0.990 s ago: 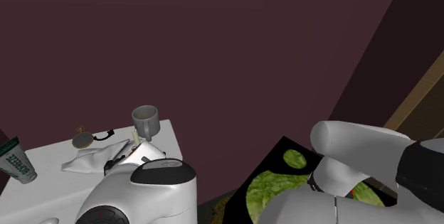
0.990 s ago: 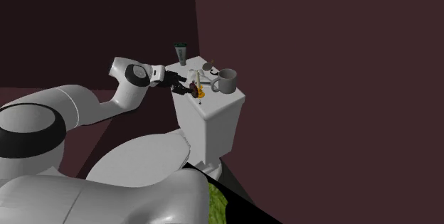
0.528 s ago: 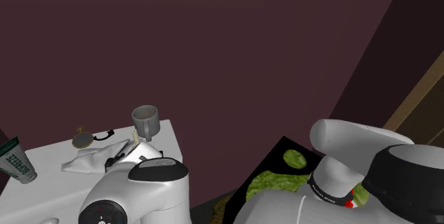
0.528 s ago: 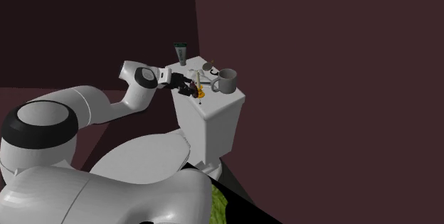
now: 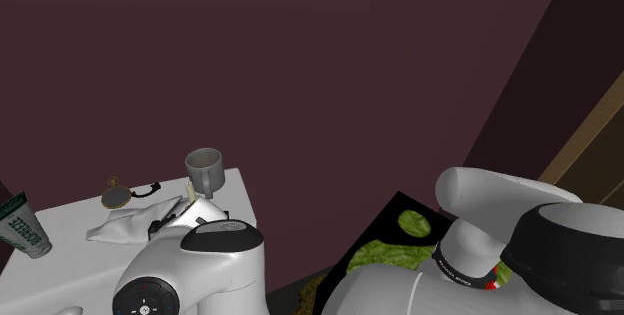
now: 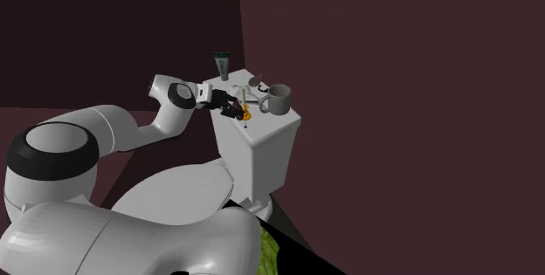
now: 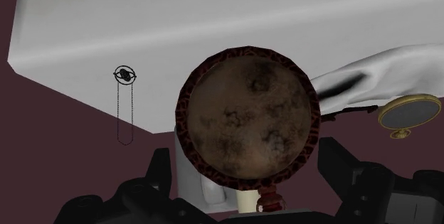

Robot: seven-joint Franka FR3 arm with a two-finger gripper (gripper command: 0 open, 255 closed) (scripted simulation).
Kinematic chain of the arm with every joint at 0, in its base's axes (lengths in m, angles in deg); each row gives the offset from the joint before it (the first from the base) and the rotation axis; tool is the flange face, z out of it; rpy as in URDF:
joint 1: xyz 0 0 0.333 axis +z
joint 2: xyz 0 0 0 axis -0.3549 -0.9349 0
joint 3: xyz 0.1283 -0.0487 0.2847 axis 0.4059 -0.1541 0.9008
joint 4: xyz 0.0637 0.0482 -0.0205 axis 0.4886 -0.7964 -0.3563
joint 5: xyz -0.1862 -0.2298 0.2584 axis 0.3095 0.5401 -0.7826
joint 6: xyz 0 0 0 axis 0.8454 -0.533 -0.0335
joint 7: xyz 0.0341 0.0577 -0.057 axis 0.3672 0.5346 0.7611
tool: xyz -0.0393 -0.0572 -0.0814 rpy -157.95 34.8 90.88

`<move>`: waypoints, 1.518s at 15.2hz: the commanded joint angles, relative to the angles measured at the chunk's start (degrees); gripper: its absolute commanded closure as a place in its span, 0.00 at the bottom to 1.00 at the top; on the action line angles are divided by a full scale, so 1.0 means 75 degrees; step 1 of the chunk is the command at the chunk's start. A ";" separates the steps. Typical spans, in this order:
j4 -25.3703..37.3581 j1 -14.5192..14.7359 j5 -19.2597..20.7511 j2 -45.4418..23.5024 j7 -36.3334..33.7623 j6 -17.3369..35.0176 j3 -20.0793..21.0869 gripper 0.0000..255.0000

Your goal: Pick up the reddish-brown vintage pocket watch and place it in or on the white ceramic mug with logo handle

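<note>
**Gripper straddling the watch, nothing clamped**

Shoulder view, left to right on the toilet tank (image 6: 266, 155) lid: green-and-white tube (image 5: 20, 225), gold disc (image 5: 115, 198), crumpled white cloth (image 5: 125, 226), then the mug (image 5: 205, 170) at about 2 o'clock from the cloth.

Second exterior view: the gripper (image 6: 229, 107) is over the lid's near edge. The reddish-brown pocket watch (image 7: 247, 112) is right at its tips, with the mug at 2 o'clock from it, near but apart.

Wrist view: the fingers (image 7: 340, 169) are spread wide, one on each side of the watch rim. I read that as open, with no grip taken. The watch is face-on to the camera, crown (image 7: 269, 203) toward the palm.

Handling, my guess:
- It's a small, stiff, light case, and a smooth round rim could pivot or slip between flat pads.
- The face is probably fragile, so I'd keep pressure off it.
- I'd pinch across the rim at full diameter, clear of the crown.
- I'd release low over the mug mouth, not drop it.
</note>
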 commanded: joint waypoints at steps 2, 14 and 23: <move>0.0000 0.0000 0.0000 0.0000 0.0000 0.0000 0.0000 1.00; 0.0006 0.0116 0.0089 -0.0188 0.0159 -0.0164 -0.0238 1.00; 0.0105 0.0359 0.0288 -0.0579 0.0516 -0.0573 -0.0771 1.00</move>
